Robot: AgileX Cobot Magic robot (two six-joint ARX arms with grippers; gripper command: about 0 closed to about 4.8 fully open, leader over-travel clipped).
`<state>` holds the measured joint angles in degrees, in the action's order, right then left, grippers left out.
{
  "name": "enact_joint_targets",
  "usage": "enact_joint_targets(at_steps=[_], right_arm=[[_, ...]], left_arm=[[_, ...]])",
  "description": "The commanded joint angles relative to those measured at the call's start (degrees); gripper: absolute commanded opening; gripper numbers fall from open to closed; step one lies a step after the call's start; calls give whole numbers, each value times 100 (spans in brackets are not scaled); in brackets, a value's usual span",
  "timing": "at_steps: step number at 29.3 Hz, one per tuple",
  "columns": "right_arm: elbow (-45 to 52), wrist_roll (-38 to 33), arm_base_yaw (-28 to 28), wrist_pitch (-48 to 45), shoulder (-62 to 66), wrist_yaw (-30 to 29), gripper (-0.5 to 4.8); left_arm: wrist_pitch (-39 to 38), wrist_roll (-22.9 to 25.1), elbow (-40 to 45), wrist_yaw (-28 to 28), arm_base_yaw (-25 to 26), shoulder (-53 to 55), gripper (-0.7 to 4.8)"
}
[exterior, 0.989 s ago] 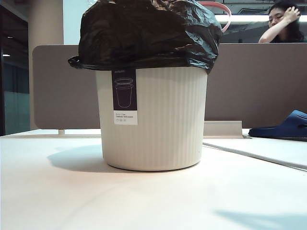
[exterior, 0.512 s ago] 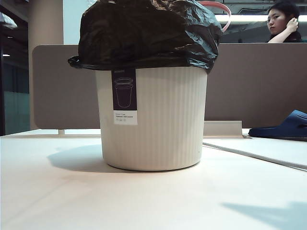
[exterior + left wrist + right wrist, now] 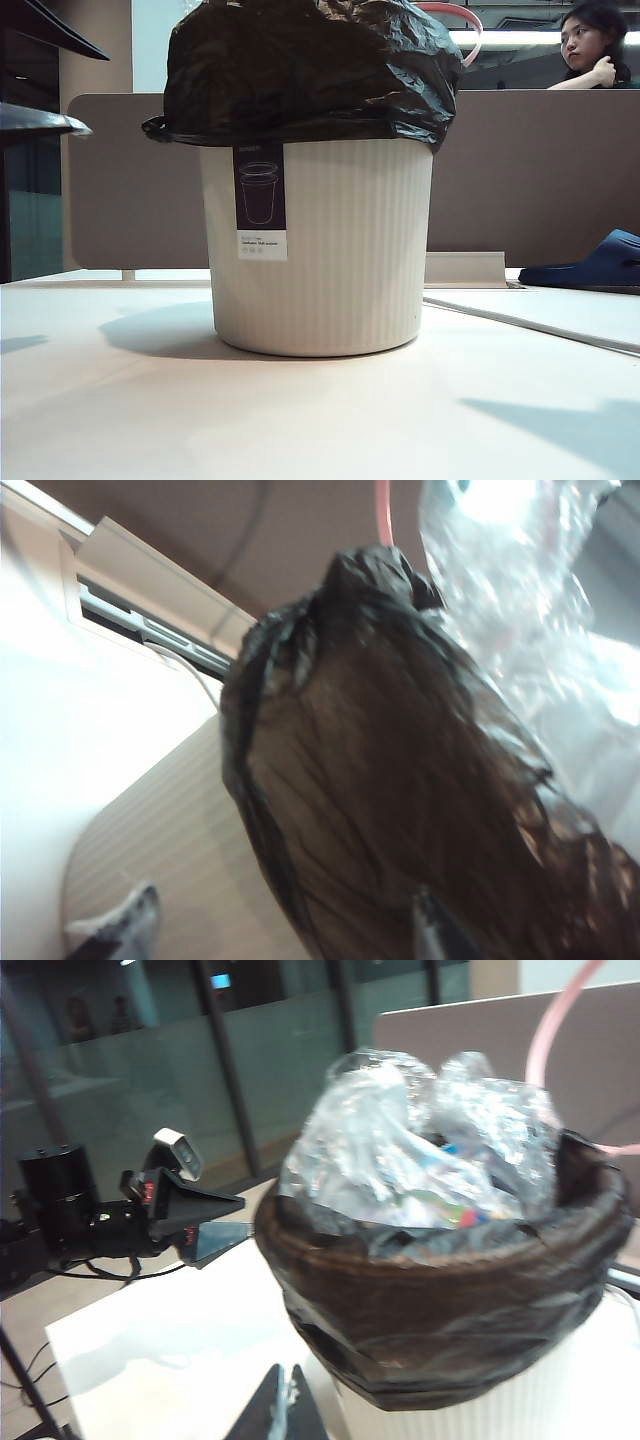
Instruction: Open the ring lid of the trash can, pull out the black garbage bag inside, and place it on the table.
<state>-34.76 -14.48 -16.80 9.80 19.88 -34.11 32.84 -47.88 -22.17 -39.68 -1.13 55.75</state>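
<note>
Left hand (image 3: pixel 205 1222) gapes empty beside the trash can (image 3: pixel 520 1400); right hand (image 3: pixel 283 1412) pinched closed.

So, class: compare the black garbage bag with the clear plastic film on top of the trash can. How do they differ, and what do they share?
The black garbage bag is opaque and dark; the clear plastic film is see-through, with coloured bits showing inside. The bag folds down over the rim of the trash can; the film heaps up in the can's mouth above it. Both are thin, glossy and crumpled.
</note>
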Motion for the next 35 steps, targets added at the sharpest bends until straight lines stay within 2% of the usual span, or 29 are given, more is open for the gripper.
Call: enact_joint_targets(at_steps=[1,10,18,23,26,30,35], right_arm=[[-13,-28,-7,-199,87,258,-4],[-15,76,-9,-518,675,238,-4],[-17,260,-17,-826,1394,-330,-4],[-20,245,-249,-1141,1696,-343,-4],[-20,245,-494,-1390,1832,-304,-4],[-28,247,-780,-1572,1952,-133,-4],[-28,249,-870,-1611,1991,-44,-4]], left_arm=[[638,-509,-31,-22,4,374,318],[1759,-1255,-31,-245,0,1226,318],[2127,-1075,-37,-686,-2,1266,318],[2127,-1038,-39,-730,-116,1268,318],[2090,-905,-44,-667,-278,1307,318],[2103,-909,-44,-144,-376,1320,318],[2098,-905,-46,-37,-378,1322,318]])
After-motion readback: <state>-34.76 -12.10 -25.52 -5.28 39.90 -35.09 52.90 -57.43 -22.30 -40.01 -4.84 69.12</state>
